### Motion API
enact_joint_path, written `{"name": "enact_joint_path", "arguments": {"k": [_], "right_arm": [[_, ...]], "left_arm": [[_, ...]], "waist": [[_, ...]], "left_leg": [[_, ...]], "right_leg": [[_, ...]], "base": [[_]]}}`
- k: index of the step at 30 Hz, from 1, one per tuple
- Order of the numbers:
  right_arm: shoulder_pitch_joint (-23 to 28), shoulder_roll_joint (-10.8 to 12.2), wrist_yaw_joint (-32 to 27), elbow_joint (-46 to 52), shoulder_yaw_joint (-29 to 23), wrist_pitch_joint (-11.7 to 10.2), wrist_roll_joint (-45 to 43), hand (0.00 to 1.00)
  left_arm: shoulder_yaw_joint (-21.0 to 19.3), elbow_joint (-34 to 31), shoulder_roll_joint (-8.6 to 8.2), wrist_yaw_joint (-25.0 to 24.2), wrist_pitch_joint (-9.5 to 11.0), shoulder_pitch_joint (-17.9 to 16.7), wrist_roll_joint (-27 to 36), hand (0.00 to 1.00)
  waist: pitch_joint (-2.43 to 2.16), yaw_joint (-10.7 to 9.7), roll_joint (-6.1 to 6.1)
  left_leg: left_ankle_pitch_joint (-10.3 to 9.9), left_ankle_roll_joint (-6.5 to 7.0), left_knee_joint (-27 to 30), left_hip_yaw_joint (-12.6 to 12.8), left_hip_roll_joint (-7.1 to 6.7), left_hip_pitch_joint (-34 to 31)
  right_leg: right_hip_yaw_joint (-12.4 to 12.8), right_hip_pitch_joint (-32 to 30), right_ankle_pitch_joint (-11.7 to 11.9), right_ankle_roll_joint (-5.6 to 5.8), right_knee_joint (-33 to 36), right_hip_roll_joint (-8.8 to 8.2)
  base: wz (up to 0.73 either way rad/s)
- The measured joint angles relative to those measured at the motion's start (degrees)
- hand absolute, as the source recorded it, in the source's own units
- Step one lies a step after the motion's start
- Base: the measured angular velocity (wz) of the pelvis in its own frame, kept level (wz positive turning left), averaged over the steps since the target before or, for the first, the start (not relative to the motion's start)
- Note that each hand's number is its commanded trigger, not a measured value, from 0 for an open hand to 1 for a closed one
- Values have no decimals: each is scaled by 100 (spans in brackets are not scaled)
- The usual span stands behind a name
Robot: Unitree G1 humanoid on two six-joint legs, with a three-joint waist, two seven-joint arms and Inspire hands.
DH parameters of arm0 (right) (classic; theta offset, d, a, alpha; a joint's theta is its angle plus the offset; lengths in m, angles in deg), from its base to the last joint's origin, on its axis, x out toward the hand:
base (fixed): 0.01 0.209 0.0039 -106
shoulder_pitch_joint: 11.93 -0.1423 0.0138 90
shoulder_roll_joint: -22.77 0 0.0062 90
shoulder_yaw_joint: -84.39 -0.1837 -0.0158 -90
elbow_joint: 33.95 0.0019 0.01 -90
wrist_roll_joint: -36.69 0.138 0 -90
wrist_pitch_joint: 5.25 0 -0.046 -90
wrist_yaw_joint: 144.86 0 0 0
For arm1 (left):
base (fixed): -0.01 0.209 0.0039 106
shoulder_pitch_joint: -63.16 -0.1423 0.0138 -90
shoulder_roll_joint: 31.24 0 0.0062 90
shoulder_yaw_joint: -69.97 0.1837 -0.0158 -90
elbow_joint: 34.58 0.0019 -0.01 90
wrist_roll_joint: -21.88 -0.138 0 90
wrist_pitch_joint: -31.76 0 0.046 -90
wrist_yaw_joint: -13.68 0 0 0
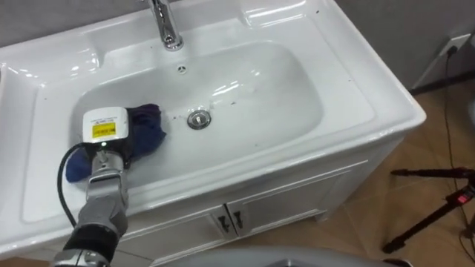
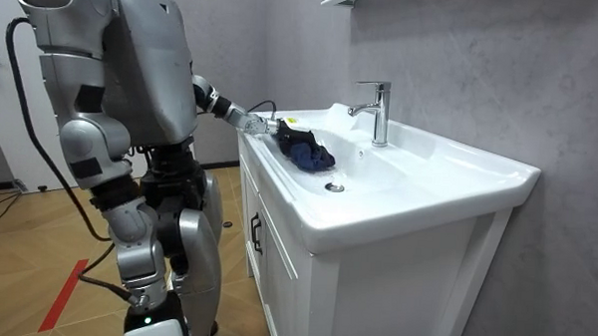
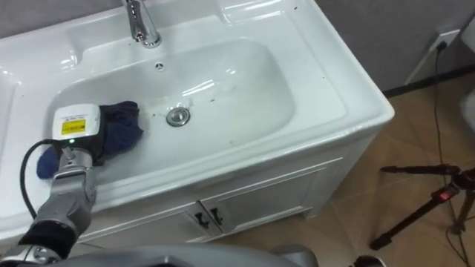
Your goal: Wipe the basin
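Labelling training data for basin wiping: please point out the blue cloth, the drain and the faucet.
blue cloth (image 1: pixel 148 130), left eye view, bunched dark folds
drain (image 1: pixel 198 119), left eye view, metal centre
faucet (image 1: pixel 163 22), left eye view, chrome stem

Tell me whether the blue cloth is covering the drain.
No, the blue cloth lies to the left of the drain, which sits fully uncovered in the basin.

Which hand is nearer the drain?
Left. The left hand rests on the cloth in the basin, left of the drain; the right arm hangs at the robot's side, away from the basin.
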Motion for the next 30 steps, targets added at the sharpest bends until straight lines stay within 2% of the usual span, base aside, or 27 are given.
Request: {"name": "enact_joint_path", "arguments": {"k": [4, 8, 10, 15, 23, 27, 30], "right_arm": [[-22, -20, -120, 5, 1, -5, 16, 0], [-40, -58, -163, 108, 4, -6, 52, 0], [-44, -55, -163, 147, 6, -26, 53, 0], [-27, -52, -165, 133, 31, -213, 148, 0], [-19, -15, -291, -18, 204, -420, 394, 0], [-34, -8, -343, -154, 351, -517, 690, 0], [-29, -17, -333, -183, 373, -592, 762, 0]], "left_arm": [[-16, -340, 99, 20, 0, -82, 136, 100], [-55, -491, 103, -24, 0, -74, 328, 100], [-127, -562, 104, -32, 0, -69, 328, 100], [-174, -701, 104, -115, 0, -56, 325, 100], [-168, -721, 103, -290, 0, 142, 342, 100], [-155, -742, 103, -408, -2, 191, 346, 100], [-71, -793, 103, -530, -52, 190, 324, 100]], "waist": [[6, 106, 73], [38, 162, 145], [40, 162, 162], [54, 149, 138], [138, 95, 18], [143, 42, 10], [145, -76, 9]], "left_leg": [[53, -13, 3, -147, -7, -84], [75, -26, 6, -195, -3, -130], [89, -33, 9, -268, -4, -172], [107, -54, 12, -388, 5, -186], [114, -64, 12, -468, -1, -233], [114, -64, 12, -468, -17, -265], [116, -60, 12, -473, -30, -276]], "right_leg": [[-98, -76, 1, -21, 12, -11], [-185, -91, -8, -40, 11, -19], [-236, -105, -12, -47, 10, -24], [-378, -70, -46, -81, 8, -31], [-426, -72, -83, -80, 3, -38], [-427, -95, -89, -69, 6, -54], [-466, -62, -94, -61, 7, -76]], "base": [[14], [9], [16], [15], [6], [0], [5]]}}
